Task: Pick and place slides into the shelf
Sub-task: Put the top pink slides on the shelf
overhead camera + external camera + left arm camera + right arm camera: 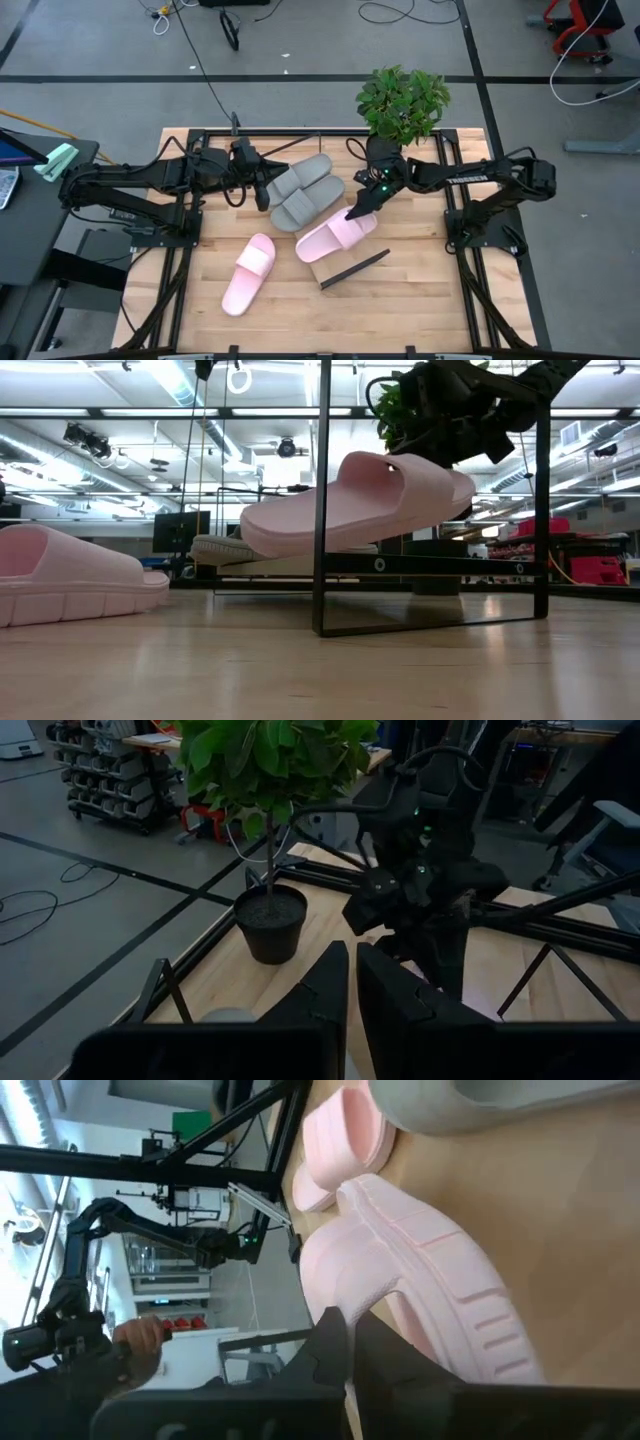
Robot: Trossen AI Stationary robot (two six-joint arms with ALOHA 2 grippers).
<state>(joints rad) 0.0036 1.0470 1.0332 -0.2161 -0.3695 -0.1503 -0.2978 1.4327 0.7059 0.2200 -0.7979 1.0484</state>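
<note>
Right gripper [356, 212] clamped on pink slide [335, 237] strap — slide lifted above shelf [352, 270].

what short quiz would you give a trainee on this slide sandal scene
1. True or false: the right claw holds a soft pale pink slide sandal tilted above the light-wood shelf board.
2. How many grey ribbed slide sandals lie together near the left claw?
3. What stands at the table's far edge: A a box, B a green potted plant?

Key: 1 true; 2 two; 3 B.
</note>
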